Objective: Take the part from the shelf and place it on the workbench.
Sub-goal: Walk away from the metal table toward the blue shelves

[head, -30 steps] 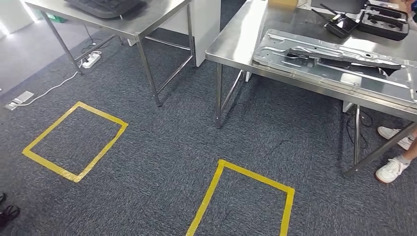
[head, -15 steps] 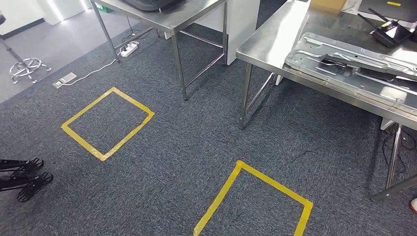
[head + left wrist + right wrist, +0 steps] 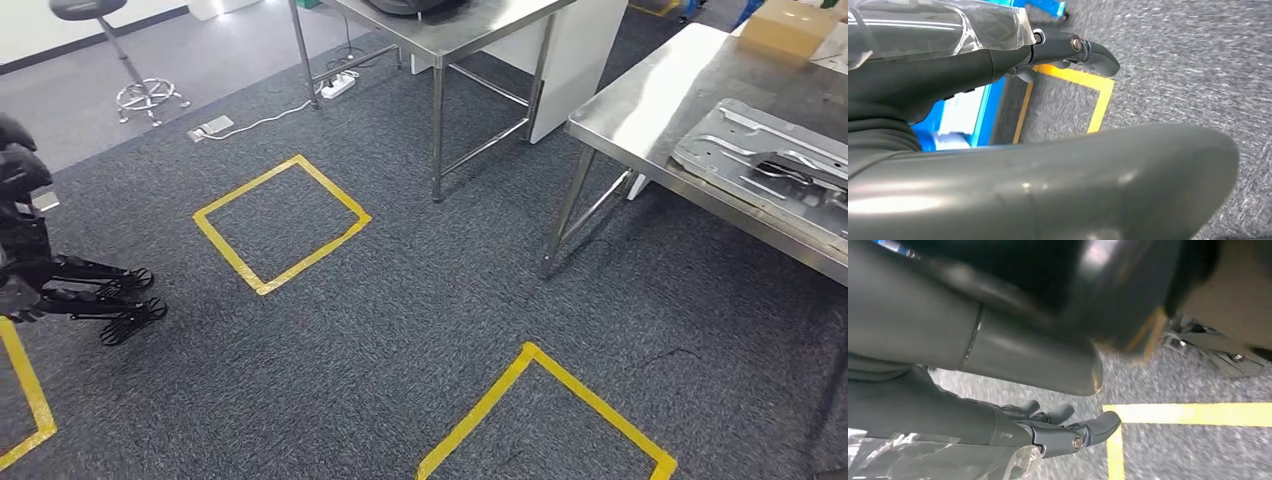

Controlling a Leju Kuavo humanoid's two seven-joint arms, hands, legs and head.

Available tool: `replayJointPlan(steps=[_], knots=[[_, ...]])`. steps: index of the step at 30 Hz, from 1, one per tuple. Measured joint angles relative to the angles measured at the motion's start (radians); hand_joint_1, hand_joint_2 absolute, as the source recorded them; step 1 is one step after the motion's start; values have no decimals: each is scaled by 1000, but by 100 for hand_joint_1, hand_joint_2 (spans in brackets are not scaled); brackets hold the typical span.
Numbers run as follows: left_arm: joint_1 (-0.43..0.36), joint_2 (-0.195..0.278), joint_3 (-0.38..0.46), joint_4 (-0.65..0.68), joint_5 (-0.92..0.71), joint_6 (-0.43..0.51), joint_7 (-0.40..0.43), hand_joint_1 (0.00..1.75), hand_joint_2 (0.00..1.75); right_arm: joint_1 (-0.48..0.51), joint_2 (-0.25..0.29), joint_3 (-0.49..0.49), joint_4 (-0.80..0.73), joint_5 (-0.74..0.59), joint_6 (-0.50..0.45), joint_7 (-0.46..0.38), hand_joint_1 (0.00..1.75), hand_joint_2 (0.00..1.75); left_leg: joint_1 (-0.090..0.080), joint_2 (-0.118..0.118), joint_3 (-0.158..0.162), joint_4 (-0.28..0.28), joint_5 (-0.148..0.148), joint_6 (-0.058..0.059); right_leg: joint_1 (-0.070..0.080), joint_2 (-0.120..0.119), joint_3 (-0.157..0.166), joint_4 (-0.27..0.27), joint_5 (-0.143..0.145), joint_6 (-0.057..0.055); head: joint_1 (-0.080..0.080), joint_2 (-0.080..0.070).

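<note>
Grey, loosely extended fingers of the left hand [image 3: 1068, 50] and right hand [image 3: 1068, 432] hold nothing, hanging over dark speckled carpet [image 3: 400, 300]; which way the shelf lies from either cannot be told.

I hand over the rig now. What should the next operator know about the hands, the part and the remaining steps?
Left hand: holds nothing, fingers stretched out, hanging over the carpet.
Right hand: also holds nothing, fingers apart.
Things: a pressed metal panel lies flat on the steel table to the right. I cannot tell whether this is the part of the task.
Done: unclear; neither hand carries a part.
Left: confirm whether the panel is the part. If it is not, go to the shelf, take the part and place it on the workbench.
</note>
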Motion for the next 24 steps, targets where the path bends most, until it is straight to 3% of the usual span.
replayJointPlan(steps=[2, 3, 5, 7, 9, 11, 12, 13, 14, 16, 17, 18, 20, 22, 24], knots=[[-2, 0, 4, 0, 2, 4, -4, 0, 0, 0, 0, 3, 0, 3, 3, 0, 0, 0, -2, -23, -6, 4, 1, -9, -3, 38, 39, -97, 35, -5, 0, 0], [-3, 1, 5, 1, 3, 6, -6, 0, 0, -2, 0, 4, 0, 5, 5, 0, 0, 0, -2, -33, -11, 5, 3, -15, -1, 40, 42, -108, 36, -9, -1, 0], [0, 3, 7, 2, 6, 7, -7, 0, 0, -7, 2, 5, 0, 8, 6, 0, 0, 0, 3, -44, -20, 9, 4, -27, 1, 12, 43, -111, 40, -20, -1, 0], [1, 4, 7, 3, 8, 5, -6, 0, 0, -9, 5, 6, 0, 10, 7, 0, 0, 0, 5, 0, -47, 62, -28, -36, 0, -18, 44, -115, 44, -33, -3, 0], [-2, 4, 8, 3, 8, 0, -5, 0, 0, -7, 5, 7, 0, 10, 7, 1, 0, 0, 6, 57, -112, 197, -98, -45, 0, -49, 44, -116, 43, -39, -6, 0], [-3, 5, 8, 3, 8, -4, -2, 0, 0, -6, 5, 10, 0, 10, 7, 1, 0, 0, 11, 73, -175, 325, -144, -54, 2, -81, 43, -116, 41, -40, -7, 0], [-2, 5, 8, 3, 9, -6, 0, 0, 0, -6, 5, 12, 0, 10, 7, 1, 0, 0, 15, 76, -180, 338, -141, -57, 2, -96, 44, -115, 39, -39, -7, 0], [0, 5, 8, 3, 9, -7, 2, 0, 0, -6, 5, 13, 0, 10, 7, 1, 0, 0, 18, 82, -162, 305, -119, -59, 1, -110, 45, -115, 37, -38, -8, 0], [0, 6, 8, 4, 10, -7, 4, 0, 0, -6, 5, 14, 0, 10, 8, 1, 0, 0, 21, 96, -125, 235, -86, -62, 1, -123, 48, -115, 35, -34, -8, 0], [-2, 7, 9, 4, 11, -6, 5, 0, 0, -6, 4, 16, 0, 9, 10, 2, 0, 0, 20, 148, -44, 82, -31, -60, 5, -146, 56, -115, 26, -23, -8, 0], [-3, 8, 9, 4, 12, -6, 4, 0, 0, -7, 4, 17, 0, 9, 11, 2, 0, 0, 18, 166, -22, 38, -19, -56, 8, -156, 60, -114, 22, -18, -7, 0], [-5, 8, 10, 4, 13, -6, 2, 0, 0, -8, 3, 18, 0, 8, 12, 2, 0, 0, 15, 173, -15, 20, -16, -50, 11, -165, 64, -115, 19, -12, -5, 0], [-4, 8, 11, 4, 16, -6, -1, 0, 0, -13, 2, 19, 0, 8, 15, 2, 0, 0, 11, 149, -17, 19, -14, -35, 8, -184, 71, -117, 14, -2, -2, 0], [-2, 9, 12, 4, 17, -6, -3, 0, 0, -17, 3, 19, 0, 8, 18, 2, 0, 0, 13, 124, -15, 14, -10, -21, 2, -148, 63, -83, -16, 7, -1, 0], [-2, 10, 12, 4, 18, -8, -4, 0, 0, -18, 3, 19, 0, 8, 20, 2, 0, 0, 14, 99, -13, 12, -7, -12, -1, -79, 9, 42, -85, 9, 2, 0]])
